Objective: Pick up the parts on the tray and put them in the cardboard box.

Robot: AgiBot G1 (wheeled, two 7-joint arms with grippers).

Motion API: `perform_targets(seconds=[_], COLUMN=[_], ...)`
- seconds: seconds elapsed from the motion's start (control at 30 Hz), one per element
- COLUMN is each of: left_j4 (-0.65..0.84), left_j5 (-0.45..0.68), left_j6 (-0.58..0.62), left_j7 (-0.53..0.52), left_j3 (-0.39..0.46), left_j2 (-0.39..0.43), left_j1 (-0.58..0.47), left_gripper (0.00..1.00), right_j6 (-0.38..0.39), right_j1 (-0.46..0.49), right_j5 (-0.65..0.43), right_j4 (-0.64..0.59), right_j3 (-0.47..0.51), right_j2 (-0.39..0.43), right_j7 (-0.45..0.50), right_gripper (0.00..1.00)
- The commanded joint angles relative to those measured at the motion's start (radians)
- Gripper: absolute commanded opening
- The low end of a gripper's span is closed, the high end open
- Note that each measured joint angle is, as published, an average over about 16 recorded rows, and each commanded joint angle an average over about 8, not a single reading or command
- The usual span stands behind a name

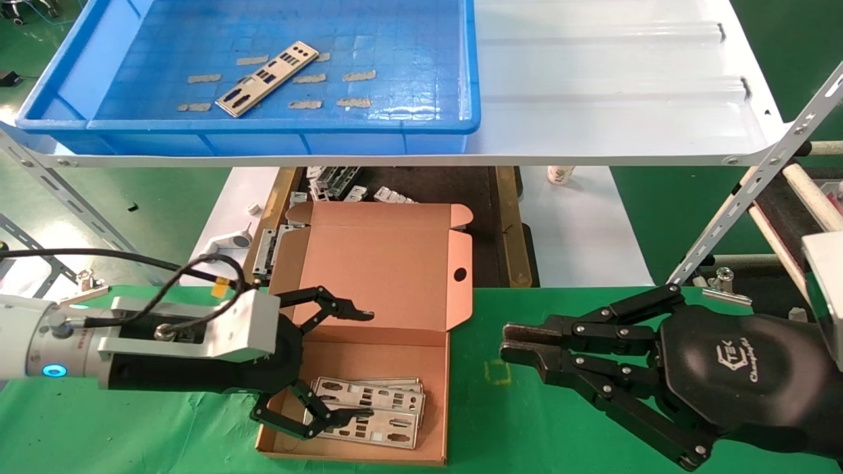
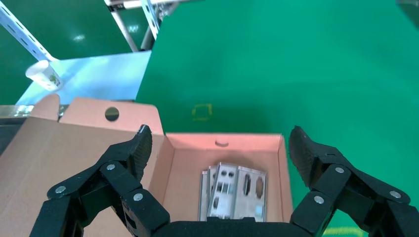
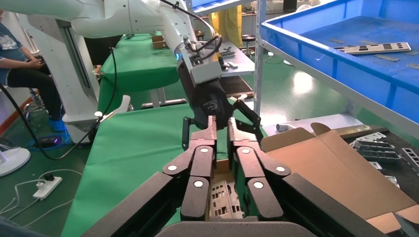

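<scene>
One silver-grey punched plate (image 1: 267, 79) lies in the blue tray (image 1: 421, 122) on the shelf; it also shows in the right wrist view (image 3: 378, 48). The open cardboard box (image 1: 388, 263) sits on the green table with a stack of plates (image 1: 375, 401) on its floor, which also shows in the left wrist view (image 2: 234, 192). My left gripper (image 1: 362, 364) hangs well above the box, open and empty, with its jaws either side of the stack (image 2: 221, 140). My right gripper (image 1: 520, 349) is shut and empty over the green cloth to the right of the box (image 3: 221, 123).
The white ribbed shelf (image 1: 625, 79) carries the tray above and behind the box. Loose plates (image 1: 336, 184) and a white plastic fitting (image 1: 230, 240) lie below the shelf. A paper cup (image 1: 560, 174) stands behind. A person (image 3: 20, 64) sits beyond the table.
</scene>
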Motion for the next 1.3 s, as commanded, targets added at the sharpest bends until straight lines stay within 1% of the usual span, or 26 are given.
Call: perform_targets(seconds=[0.03, 1.3], left_j4=[-0.014, -0.271], left_j5=[-0.01, -0.204], left_j6=[0.005, 0.104], left_j7=[-0.016, -0.313], left_j3=[-0.02, -0.401], left_j2=[-0.006, -0.128], left_j1=[0.013, 0.256], left_gripper=[1.0, 1.0], right_j6=[0.0, 0.0], right_j1=[0.0, 0.0], right_j5=[0.0, 0.0], right_j4=[0.0, 0.0], right_j3=[0.0, 0.0], right_j2=[0.0, 0.0], right_j7=[0.0, 0.0], right_gripper=[1.0, 1.0])
